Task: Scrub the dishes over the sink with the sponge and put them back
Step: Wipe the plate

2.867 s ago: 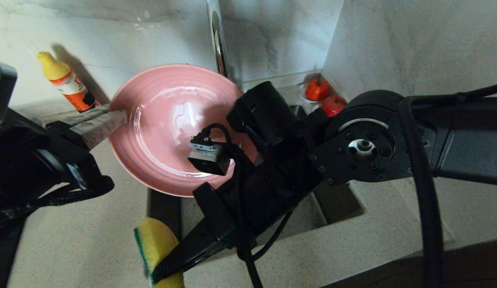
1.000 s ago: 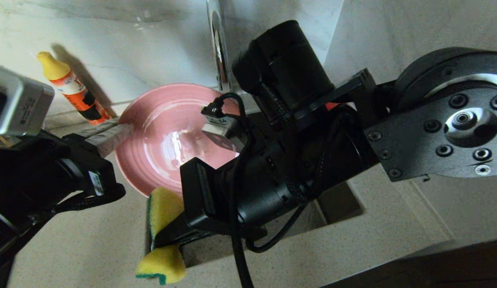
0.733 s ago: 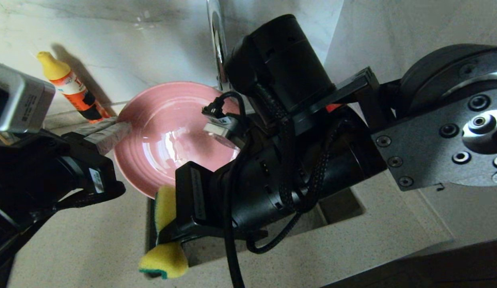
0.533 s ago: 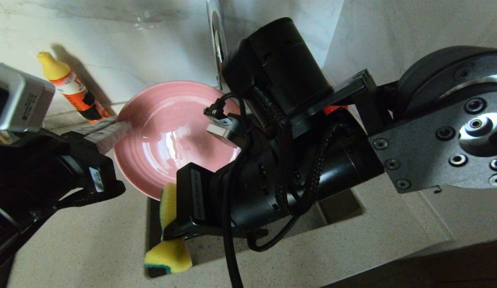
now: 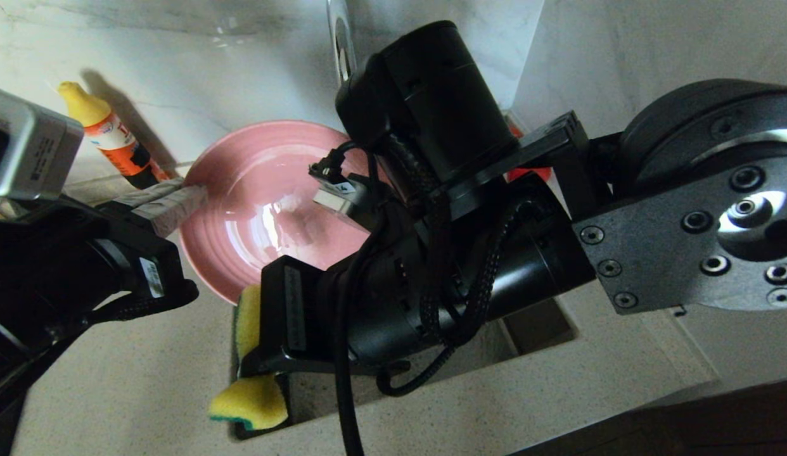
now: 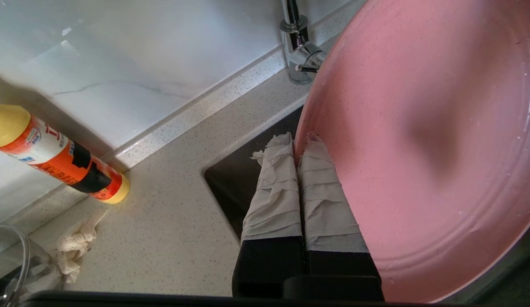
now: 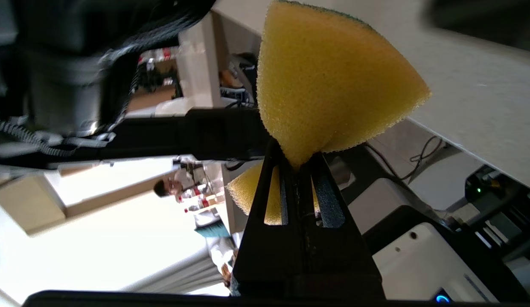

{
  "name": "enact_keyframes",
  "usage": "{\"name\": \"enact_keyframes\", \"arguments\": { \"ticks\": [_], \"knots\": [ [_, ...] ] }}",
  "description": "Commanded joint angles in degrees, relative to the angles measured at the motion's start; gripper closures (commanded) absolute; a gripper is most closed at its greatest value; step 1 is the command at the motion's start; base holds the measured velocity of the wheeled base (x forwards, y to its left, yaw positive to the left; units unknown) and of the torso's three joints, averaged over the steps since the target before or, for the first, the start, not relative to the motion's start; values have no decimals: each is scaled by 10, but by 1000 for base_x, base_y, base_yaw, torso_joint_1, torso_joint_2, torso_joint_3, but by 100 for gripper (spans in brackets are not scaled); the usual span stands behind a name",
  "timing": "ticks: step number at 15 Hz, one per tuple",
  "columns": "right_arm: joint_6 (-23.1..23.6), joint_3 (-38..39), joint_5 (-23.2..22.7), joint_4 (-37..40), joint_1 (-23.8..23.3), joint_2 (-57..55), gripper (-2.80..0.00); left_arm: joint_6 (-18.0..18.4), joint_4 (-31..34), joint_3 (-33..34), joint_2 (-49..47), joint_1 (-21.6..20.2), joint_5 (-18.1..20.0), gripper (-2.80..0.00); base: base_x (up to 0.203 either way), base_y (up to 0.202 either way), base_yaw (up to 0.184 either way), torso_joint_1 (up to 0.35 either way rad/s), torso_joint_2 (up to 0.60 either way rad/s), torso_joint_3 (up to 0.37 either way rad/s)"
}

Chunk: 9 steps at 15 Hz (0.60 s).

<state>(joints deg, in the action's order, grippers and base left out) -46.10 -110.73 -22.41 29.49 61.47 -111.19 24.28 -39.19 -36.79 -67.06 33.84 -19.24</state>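
Your left gripper [image 6: 299,149] pinches the rim of the plate [image 5: 260,209], tilted above the sink [image 5: 533,323]; your right gripper [image 7: 297,164] squeezes the sponge [image 7: 329,81] tight by the plate's near edge, over the sink's front-left corner; bottle [image 5: 111,139] stands by the wall

Kitchen worktop, set up in what appears to be a robotics lab. Evidence: a pale speckled stone counter [image 6: 171,238] with a dark inset steel sink [image 6: 237,179]; a tall chrome tap [image 6: 297,40] at 12 o'clock; white marble-look wall panels [image 5: 197,57]; an orange detergent bottle with a yellow cap [image 5: 108,136] at 10 o'clock. The right wrist view shows a person [image 7: 173,189], desks and equipment behind.
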Motion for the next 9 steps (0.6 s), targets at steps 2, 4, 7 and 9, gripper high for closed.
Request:
{"name": "enact_keyframes", "arguments": {
  "ticks": [2, 4, 7, 9],
  "knots": [
    [-1, 0, -3, -19, 8, -10, 0, 1, -3, 1, 0, 0, -1, 0, 0, 0, 0, 0, 0, 0],
    [-2, 0, -9, -25, 8, -16, 0, 1, -2, 1, 3, 0, -1, 0, 0, 0, 0, 0, 0, 0],
    [-2, 0, -19, -35, 8, -29, 0, 1, -3, 2, 4, 1, -1, 0, 0, 0, 0, 0, 0, 0],
    [-2, 0, -19, -43, 7, -35, 0, 2, -3, 1, 6, 1, -1, 0, 0, 0, 0, 0, 0, 0]
  ]
}}
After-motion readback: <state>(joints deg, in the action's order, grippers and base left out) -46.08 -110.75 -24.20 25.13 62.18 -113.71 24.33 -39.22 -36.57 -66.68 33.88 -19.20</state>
